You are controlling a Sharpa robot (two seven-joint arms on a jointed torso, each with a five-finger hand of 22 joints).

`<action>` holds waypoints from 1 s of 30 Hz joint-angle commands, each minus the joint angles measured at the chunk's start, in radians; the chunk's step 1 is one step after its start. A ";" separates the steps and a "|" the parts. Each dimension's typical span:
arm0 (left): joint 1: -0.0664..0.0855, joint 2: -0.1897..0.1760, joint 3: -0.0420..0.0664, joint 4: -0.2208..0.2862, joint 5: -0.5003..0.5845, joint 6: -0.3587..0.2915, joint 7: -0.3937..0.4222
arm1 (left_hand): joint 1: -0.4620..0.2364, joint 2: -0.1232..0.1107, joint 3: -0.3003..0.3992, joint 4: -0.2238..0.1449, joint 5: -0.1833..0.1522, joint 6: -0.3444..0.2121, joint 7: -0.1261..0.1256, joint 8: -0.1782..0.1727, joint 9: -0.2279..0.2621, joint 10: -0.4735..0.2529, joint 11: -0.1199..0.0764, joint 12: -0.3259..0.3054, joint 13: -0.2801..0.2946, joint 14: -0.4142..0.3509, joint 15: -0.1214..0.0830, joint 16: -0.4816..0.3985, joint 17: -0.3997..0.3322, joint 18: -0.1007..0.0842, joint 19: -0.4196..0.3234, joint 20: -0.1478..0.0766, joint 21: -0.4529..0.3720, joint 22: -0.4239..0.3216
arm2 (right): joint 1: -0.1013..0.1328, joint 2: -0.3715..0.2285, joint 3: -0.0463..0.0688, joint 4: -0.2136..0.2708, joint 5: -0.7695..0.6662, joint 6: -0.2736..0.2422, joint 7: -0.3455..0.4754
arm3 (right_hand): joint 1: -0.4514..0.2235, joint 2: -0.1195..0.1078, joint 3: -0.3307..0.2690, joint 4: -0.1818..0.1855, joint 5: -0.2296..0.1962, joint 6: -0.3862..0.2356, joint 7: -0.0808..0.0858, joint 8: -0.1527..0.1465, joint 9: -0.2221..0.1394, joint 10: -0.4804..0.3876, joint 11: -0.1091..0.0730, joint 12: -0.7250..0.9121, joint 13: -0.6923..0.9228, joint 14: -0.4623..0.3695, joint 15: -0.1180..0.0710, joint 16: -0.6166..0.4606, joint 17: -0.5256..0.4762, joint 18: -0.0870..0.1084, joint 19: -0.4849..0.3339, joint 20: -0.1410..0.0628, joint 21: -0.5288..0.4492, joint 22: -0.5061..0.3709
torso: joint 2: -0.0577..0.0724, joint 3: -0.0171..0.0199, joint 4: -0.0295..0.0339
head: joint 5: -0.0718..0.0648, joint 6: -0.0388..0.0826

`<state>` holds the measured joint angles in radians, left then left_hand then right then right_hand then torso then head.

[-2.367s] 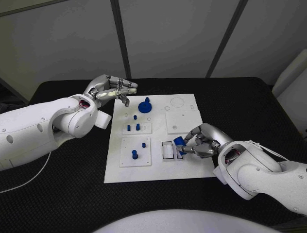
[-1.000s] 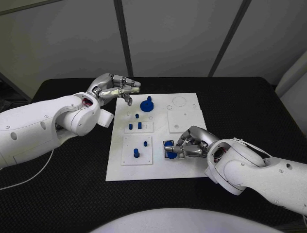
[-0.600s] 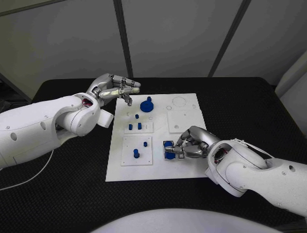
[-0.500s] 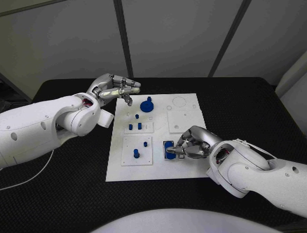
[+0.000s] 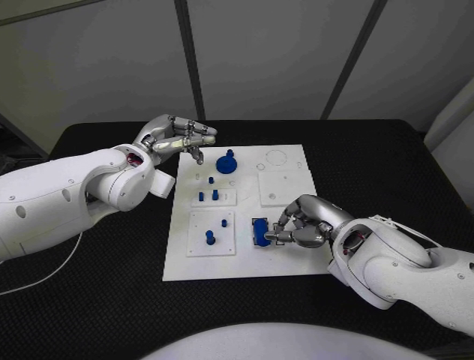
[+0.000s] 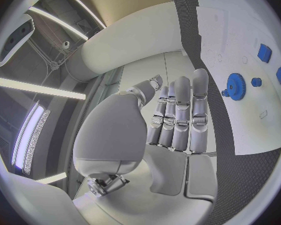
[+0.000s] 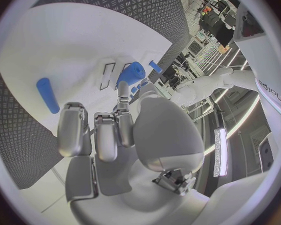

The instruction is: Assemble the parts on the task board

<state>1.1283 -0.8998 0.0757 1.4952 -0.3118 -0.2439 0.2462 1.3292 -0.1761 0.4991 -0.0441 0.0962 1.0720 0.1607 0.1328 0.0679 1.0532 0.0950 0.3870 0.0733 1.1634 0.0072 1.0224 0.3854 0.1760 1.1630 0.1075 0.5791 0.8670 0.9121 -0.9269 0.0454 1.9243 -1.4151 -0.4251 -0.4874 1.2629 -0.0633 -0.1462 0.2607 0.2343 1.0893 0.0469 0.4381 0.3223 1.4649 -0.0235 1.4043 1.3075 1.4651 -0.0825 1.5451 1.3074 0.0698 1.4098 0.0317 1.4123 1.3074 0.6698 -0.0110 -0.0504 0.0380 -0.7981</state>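
Looking about halfway done: several blue pegs and a gear already stand in the task board, while the right hand touches a blue block at its near-middle slot, left hand curled, holding nothing.

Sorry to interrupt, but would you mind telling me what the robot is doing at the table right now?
It is assembling small blue parts on the white task board. The right hand is down at the board's near middle, fingers on a blue part at a slot there. The left hand hovers at the board's far left corner, holding nothing, beside a blue gear. Several blue pegs already stand in the board's left panels.
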 commanded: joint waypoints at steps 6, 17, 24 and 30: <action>0.000 0.001 0.001 0.002 0.002 0.009 0.005 | 0.001 0.010 0.003 -0.006 0.006 -0.002 0.001 -0.002 0.000 -0.010 -0.001 0.003 -0.002 0.001 0.006 -0.007 -0.001 0.007 0.003 0.004 -0.005 -0.001 | 0.001 0.009 0.000 -0.011 -0.023 0.048 0.020 | 0.023 0.005 0.000 -0.007 0.005 0.000 -0.008 0.006 0.003 0.031 -0.008 0.002 0.128 0.097 -0.006 0.007 0.219 -0.011 0.000 -0.005 0.002 0.017 | 0.002 -0.0014 0.0038 | 0.000 0.000; 0.000 0.001 0.001 0.002 0.002 0.010 0.005 | 0.001 0.011 0.003 -0.006 0.006 -0.002 0.001 -0.002 0.000 -0.010 -0.001 0.003 -0.002 0.001 0.006 -0.007 -0.001 0.007 0.003 0.004 -0.006 -0.001 | 0.001 0.035 0.000 -0.041 -0.055 0.033 -0.016 | 0.035 0.021 0.000 -0.008 0.006 0.004 -0.011 0.011 0.007 0.031 -0.010 0.003 0.129 0.097 -0.007 0.007 0.220 -0.011 0.001 -0.006 0.003 0.019 | 0.002 -0.0007 0.0015 | 0.002 -0.005; 0.000 0.001 0.001 0.001 0.002 0.011 0.004 | 0.001 0.011 0.003 -0.006 0.006 -0.002 0.001 -0.002 0.000 -0.010 -0.001 0.003 -0.002 0.001 0.006 -0.007 -0.001 0.007 0.003 0.004 -0.006 -0.001 | 0.001 0.046 0.000 -0.044 -0.051 0.038 -0.009 | 0.035 0.021 0.000 -0.008 0.006 0.005 -0.011 0.011 0.008 0.031 -0.010 0.002 0.129 0.097 -0.007 0.007 0.220 -0.011 0.001 -0.006 0.003 0.019 | 0.001 -0.0001 0.0012 | 0.003 -0.008; 0.000 0.000 0.001 0.000 0.002 0.013 0.003 | 0.000 0.012 0.003 -0.005 0.007 -0.003 0.001 -0.002 0.000 -0.011 0.000 0.003 -0.002 0.001 0.006 -0.007 -0.002 0.006 0.003 0.004 -0.006 -0.001 | 0.001 0.039 0.000 -0.039 -0.048 0.040 -0.001 | 0.036 0.015 -0.006 -0.009 0.005 0.004 -0.011 0.013 0.009 0.031 -0.010 0.000 0.128 0.096 -0.008 0.006 0.218 -0.010 0.000 -0.006 0.002 0.017 | 0.000 -0.0006 -0.0001 | 0.003 -0.008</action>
<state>1.1271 -0.8994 0.0756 1.4950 -0.3118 -0.2421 0.2458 1.3292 -0.1760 0.5020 -0.0469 0.0962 1.0720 0.1607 0.1328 0.0679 1.0506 0.0924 0.3870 0.0725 1.1634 0.0072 1.0186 0.3847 0.1759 1.1630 0.1075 0.5791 0.8670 0.9120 -0.8866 0.0452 1.8814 -1.4575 -0.3905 -0.4952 1.2885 -0.0458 -0.1502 0.2567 0.2342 1.0931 0.0431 0.4440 0.3301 1.4685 -0.0270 1.4043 1.3075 1.4651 -0.0825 1.5498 1.3073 0.0698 1.4098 0.0318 1.4123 1.3073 0.6705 -0.0114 -0.0498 0.0420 -0.8066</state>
